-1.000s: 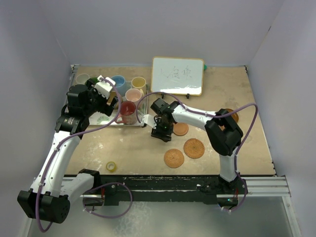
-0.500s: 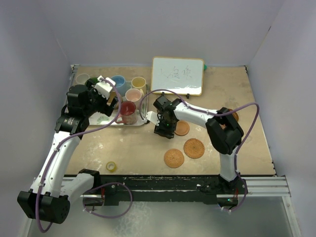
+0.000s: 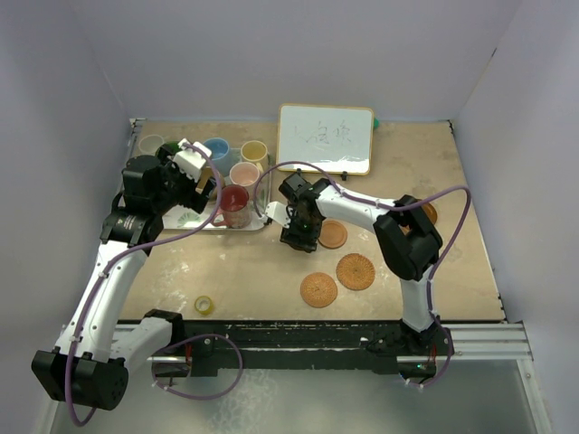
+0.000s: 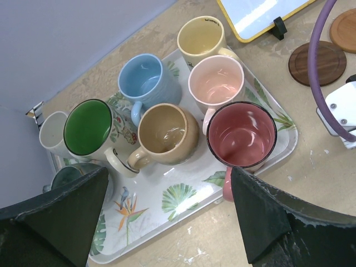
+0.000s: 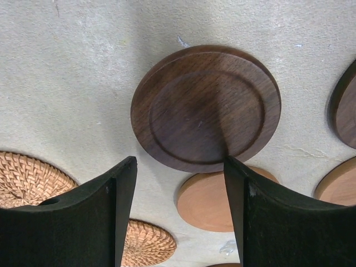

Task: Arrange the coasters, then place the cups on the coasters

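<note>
Mugs crowd the tray at left; the right tool hangs over the coasters.

The left tool (image 4: 169,178) hangs wide open and empty above the leaf-patterned rectangular tray (image 4: 161,218), where the handled ceramic mugs stand — white (image 4: 52,133) at the left edge, then green-lined (image 4: 89,127), grey (image 4: 69,175), light blue (image 4: 147,80), tan (image 4: 167,132), yellow (image 4: 201,36), pink (image 4: 217,83), red (image 4: 242,132). Dark lettering inside the yellow mug's rim is too small to read. A small yellow tape roll (image 3: 204,305) lies near the beige tabletop's (image 3: 235,271) front edge. The right tool (image 5: 178,164), jaws partly open and gripping nothing, hovers over a dark round wooden coaster (image 5: 206,108) on the tabletop — a lighter round wooden coaster (image 5: 214,203) shows at its edge, touching or overlapped I cannot tell. Two woven orange rattan coasters (image 3: 318,289) lie nearer the front. Behind stands a yellow-framed whiteboard (image 3: 326,138), its handwriting illegible.
</note>
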`<act>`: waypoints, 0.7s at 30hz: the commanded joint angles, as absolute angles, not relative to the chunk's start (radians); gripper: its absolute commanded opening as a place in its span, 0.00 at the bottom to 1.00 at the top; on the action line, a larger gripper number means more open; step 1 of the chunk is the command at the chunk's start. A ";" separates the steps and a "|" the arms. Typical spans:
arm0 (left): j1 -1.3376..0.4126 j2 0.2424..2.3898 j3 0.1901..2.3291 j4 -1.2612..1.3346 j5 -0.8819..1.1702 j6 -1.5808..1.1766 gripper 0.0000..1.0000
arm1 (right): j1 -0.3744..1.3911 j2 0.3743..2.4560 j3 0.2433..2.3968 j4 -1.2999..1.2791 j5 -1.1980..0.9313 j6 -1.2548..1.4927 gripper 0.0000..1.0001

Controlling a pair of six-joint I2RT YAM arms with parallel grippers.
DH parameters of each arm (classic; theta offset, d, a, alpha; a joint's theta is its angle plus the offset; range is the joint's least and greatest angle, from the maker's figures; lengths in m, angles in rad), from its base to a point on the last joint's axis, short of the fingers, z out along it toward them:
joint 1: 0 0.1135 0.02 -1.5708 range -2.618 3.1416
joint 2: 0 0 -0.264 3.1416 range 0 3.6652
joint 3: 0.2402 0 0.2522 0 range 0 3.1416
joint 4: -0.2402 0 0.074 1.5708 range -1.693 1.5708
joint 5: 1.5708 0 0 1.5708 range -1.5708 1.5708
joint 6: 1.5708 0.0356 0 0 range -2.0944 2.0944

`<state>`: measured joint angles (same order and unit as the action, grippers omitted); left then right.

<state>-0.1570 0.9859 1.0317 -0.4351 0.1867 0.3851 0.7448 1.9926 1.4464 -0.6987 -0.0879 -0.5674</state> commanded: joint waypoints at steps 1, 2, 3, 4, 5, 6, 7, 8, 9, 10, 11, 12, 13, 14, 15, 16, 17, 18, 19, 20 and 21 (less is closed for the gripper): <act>-0.146 0.971 1.031 -0.406 0.206 0.393 0.88 | 0.746 1.964 1.471 -0.697 -0.099 -0.544 0.67; -0.146 0.971 1.032 -0.406 0.206 0.393 0.88 | 0.747 1.966 1.474 -0.696 -0.105 -0.539 0.68; -0.146 0.971 1.031 -0.406 0.206 0.394 0.88 | 0.747 1.968 1.476 -0.695 -0.105 -0.534 0.68; -0.146 0.971 1.030 -0.406 0.206 0.394 0.88 | 0.749 1.971 1.478 -0.691 -0.102 -0.532 0.68; -0.146 0.969 1.030 -0.407 0.207 0.395 0.88 | 0.749 1.976 1.479 -0.688 -0.097 -0.530 0.68; -0.146 0.967 1.031 -0.407 0.207 0.396 0.88 | 0.749 1.981 1.480 -0.686 -0.085 -0.528 0.68; -0.146 0.967 1.029 -0.408 0.207 0.397 0.88 | 0.750 1.985 1.480 -0.680 -0.074 -0.526 0.68; -0.146 0.966 1.029 -0.407 0.207 0.397 0.88 | 0.750 1.988 1.479 -0.675 -0.061 -0.525 0.68; -0.146 0.965 1.029 -0.408 0.207 0.397 0.88 | 0.750 1.993 1.477 -0.668 -0.052 -0.525 0.67; -0.146 0.965 1.028 -0.407 0.207 0.397 0.88 | 0.750 1.995 1.474 -0.673 -0.053 -0.523 0.67; -0.146 0.965 1.029 -0.408 0.207 0.398 0.88 | 0.750 1.998 1.472 -0.676 -0.055 -0.513 0.67; -0.146 0.965 1.028 -0.407 0.207 0.398 0.88 | 0.749 2.001 1.471 -0.673 -0.041 -0.509 0.67; -0.146 0.965 1.028 -0.407 0.207 0.398 0.88 | 0.749 2.004 1.470 -0.668 -0.025 -0.508 0.66; -0.146 0.965 1.029 -0.407 0.207 0.399 0.88 | 0.749 2.006 1.471 -0.666 -0.013 -0.504 0.66; -0.146 0.965 1.028 -0.407 0.207 0.399 0.88 | 0.747 2.008 1.472 -0.665 -0.006 -0.502 0.66; -0.146 0.965 1.028 -0.408 0.207 0.399 0.88 | 0.748 2.009 1.472 -0.663 -0.003 -0.498 0.66; -0.146 0.965 1.027 -0.408 0.208 0.399 0.88 | 0.748 2.011 1.474 -0.662 -0.001 -0.495 0.66; -0.146 0.965 1.027 -0.409 0.207 0.400 0.88 | 0.747 2.012 1.474 -0.661 0.001 -0.494 0.65; -0.146 0.965 1.027 -0.409 0.207 0.400 0.88 | 0.748 2.012 1.473 -0.658 0.002 -0.493 0.65; -0.146 0.966 1.028 -0.411 0.207 0.400 0.88 | 0.748 2.012 1.474 -0.654 0.005 -0.489 0.65; -0.146 0.964 1.027 -0.412 0.209 0.402 0.88 | 0.746 2.012 1.476 -0.652 0.007 -0.487 0.65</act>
<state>-0.1570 0.9855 1.0317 -0.4355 0.1875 0.3859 0.7460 2.0018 1.4475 -0.6689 -0.0242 -0.5091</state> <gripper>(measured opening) 0.875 0.655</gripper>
